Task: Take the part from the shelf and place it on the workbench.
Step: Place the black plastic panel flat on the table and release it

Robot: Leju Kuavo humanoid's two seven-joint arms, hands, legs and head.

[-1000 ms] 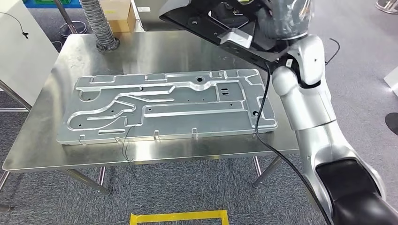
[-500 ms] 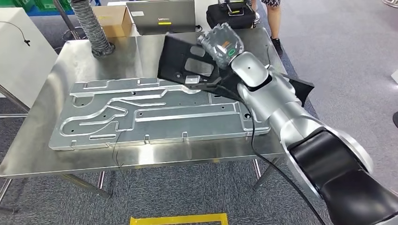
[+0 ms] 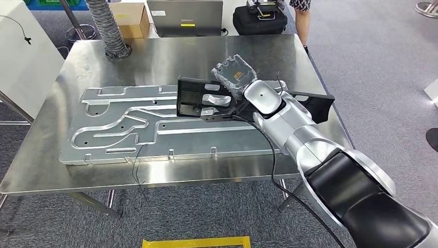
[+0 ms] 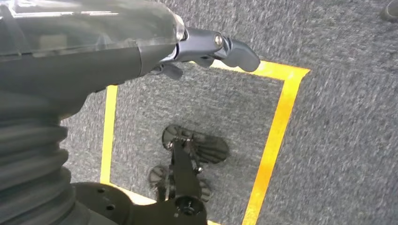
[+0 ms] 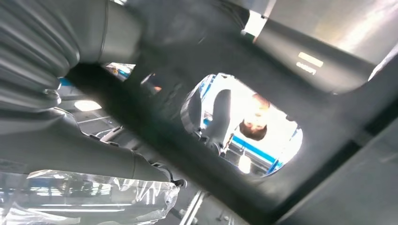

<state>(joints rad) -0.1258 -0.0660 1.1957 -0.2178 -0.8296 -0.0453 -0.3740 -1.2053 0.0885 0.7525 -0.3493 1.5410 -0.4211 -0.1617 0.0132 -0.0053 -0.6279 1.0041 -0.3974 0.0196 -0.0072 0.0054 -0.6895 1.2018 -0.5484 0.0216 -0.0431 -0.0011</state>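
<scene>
Head view: the right hand [image 3: 235, 77], wrapped in clear plastic, grips the black part [image 3: 199, 98] low over the grey plate [image 3: 119, 129] on the steel workbench [image 3: 170, 57]; whether the part touches the plate I cannot tell. Left wrist view has the left hand [image 4: 206, 47] over carpet, fingers loosely apart, holding nothing.

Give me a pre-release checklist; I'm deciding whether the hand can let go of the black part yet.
1. Right hand holds the black part: ok.
2. Part is over the workbench: ok.
3. Part rests flat on the bench: cannot tell; it lies over the aluminium plate.
4. Black cable clear of the part: cannot tell.
5. Left hand away from the bench, hanging over the floor: ok.
</scene>
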